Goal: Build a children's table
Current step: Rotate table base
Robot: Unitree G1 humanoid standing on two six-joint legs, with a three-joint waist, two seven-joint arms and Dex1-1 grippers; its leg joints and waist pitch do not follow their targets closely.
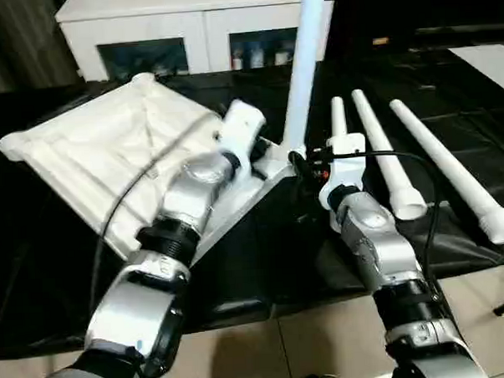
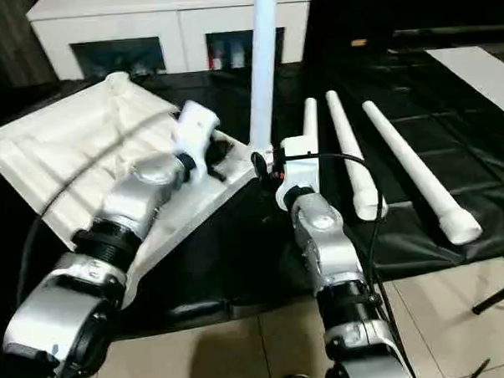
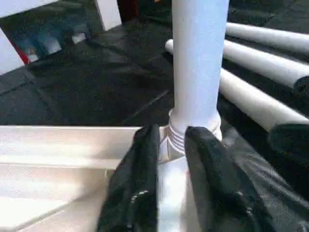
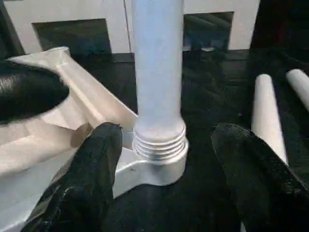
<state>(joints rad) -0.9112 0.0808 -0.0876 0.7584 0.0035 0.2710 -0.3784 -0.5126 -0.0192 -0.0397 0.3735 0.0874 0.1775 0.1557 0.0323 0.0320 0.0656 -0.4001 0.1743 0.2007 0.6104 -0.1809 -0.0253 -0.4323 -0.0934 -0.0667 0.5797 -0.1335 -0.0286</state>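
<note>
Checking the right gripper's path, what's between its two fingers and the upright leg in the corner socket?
Nothing. In the right wrist view the right gripper stands open, its fingers apart from the upright leg; bare black table cover shows in the gaps.

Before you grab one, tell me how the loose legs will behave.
The loose legs are round tapered tubes lying flat on the black cover, so they will likely roll, curving. Smooth plastic may slip. They look hollow, probably light and stiff.

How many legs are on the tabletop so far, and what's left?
One leg stands upright in a corner socket of the upturned tabletop, threads still showing. The right end effector is open around its base; the left end effector sits by the socket. Three legs still lie on the black cover.
</note>
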